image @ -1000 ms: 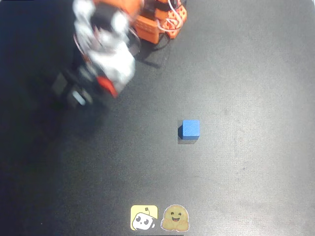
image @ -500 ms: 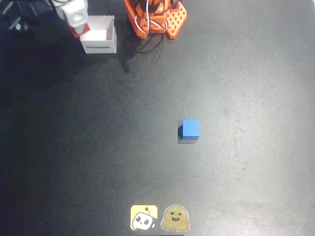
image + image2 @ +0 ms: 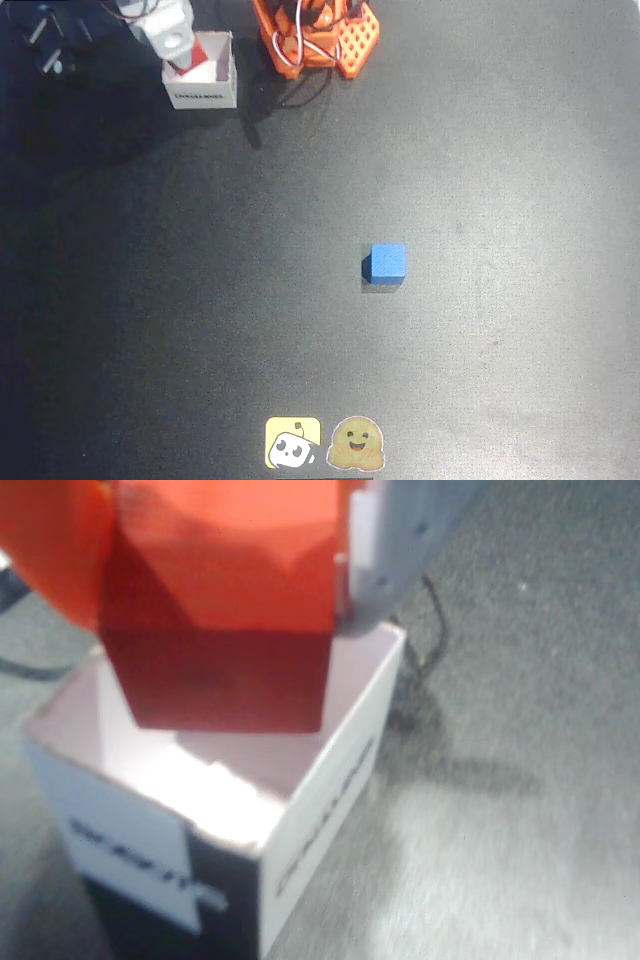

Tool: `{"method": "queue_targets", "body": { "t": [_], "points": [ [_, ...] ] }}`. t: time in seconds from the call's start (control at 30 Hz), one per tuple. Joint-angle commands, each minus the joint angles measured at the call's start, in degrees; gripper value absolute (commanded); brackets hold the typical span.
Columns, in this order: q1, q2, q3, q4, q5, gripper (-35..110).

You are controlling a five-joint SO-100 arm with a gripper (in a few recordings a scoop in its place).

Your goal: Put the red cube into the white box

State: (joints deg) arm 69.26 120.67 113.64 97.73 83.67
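The red cube (image 3: 220, 620) hangs just above the opening of the white box (image 3: 320, 780), and my gripper (image 3: 215, 580) is shut on it. An orange finger (image 3: 50, 550) presses its left side and a pale grey finger (image 3: 400, 540) its right. In the overhead view the gripper (image 3: 190, 50) is at the top left, with the red cube (image 3: 208, 50) over the white box (image 3: 202, 92). Dark print runs along the box's front wall. Whether the cube touches the box floor is hidden.
A blue cube (image 3: 386, 262) sits alone near the middle of the dark table. The arm's orange base (image 3: 320, 35) with loose cables stands right of the box. Two stickers (image 3: 293, 443) lie at the bottom edge.
The arm swung from the left middle of the table up to the top left corner. The gripper then shifted right, bringing the red cube over the box's opening.
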Motion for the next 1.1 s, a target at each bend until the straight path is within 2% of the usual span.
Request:
{"method": "queue_targets", "body": {
  "t": [0.0,0.3,0.43,0.9,1.07],
  "points": [
    [0.3,2.5,0.6,5.5,0.0,0],
    [0.2,3.5,1.1,5.5,-2.4,0],
    [0.3,3.7,1.3,5.5,-4.0,10],
    [0.4,4.2,1.0,5.5,-6.9,20],
    [0.4,4.9,0.6,5.5,-7.3,15]
  ]
}}
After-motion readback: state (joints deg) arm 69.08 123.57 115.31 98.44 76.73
